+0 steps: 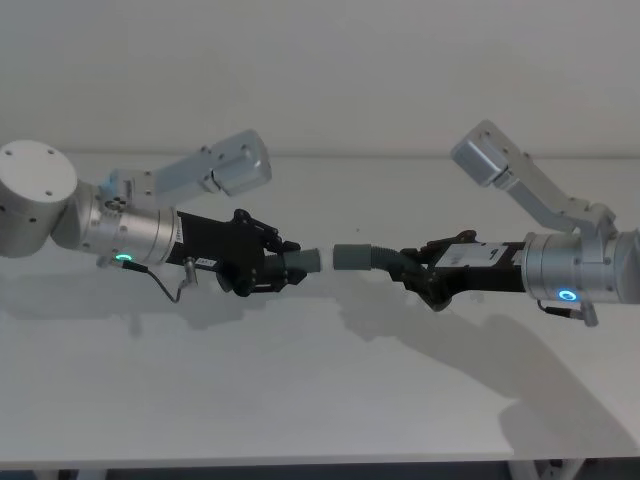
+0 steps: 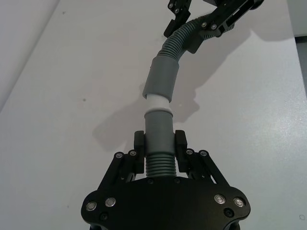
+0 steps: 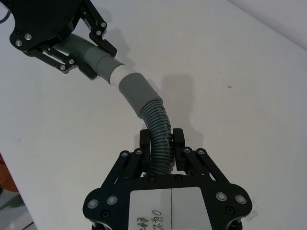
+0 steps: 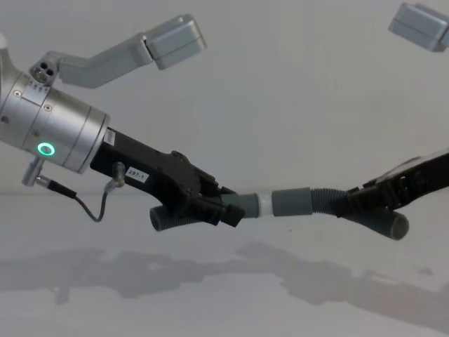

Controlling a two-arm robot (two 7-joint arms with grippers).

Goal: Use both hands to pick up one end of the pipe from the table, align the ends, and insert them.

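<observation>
Head view, surface (image 1: 320, 400): wide, white and bare; both arms hold their loads lifted clear above it, shadows falling underneath.
Left arm (image 1: 120, 235): reaches in from the left with a green ring lit.
Right arm (image 1: 585, 265): reaches in from the right, meeting the other near the middle.
Left gripper (image 2: 159, 151): clenched on the rear of the slim hose's smooth cuff, where the ribs begin.
Right gripper (image 3: 162, 146): clamped on the ribs of the thick hose (image 3: 156, 122), which curves up to its socket.
Socket (image 1: 352, 257): the wide grey cuff, facing the slim piece.
White tip (image 2: 157, 102): between the two cuffs; from the wrist views it looks just at or barely inside the socket mouth, most of it bare.
Step in hand: my guess is aligning is nearly done and insertion is beginning.
Alignment: from the left wrist the socket leans slightly off the slim cuff's line.
Next move: seems to call for straightening that small angle, then pushing the two grippers toward each other along one axis until the white part disappears.
</observation>
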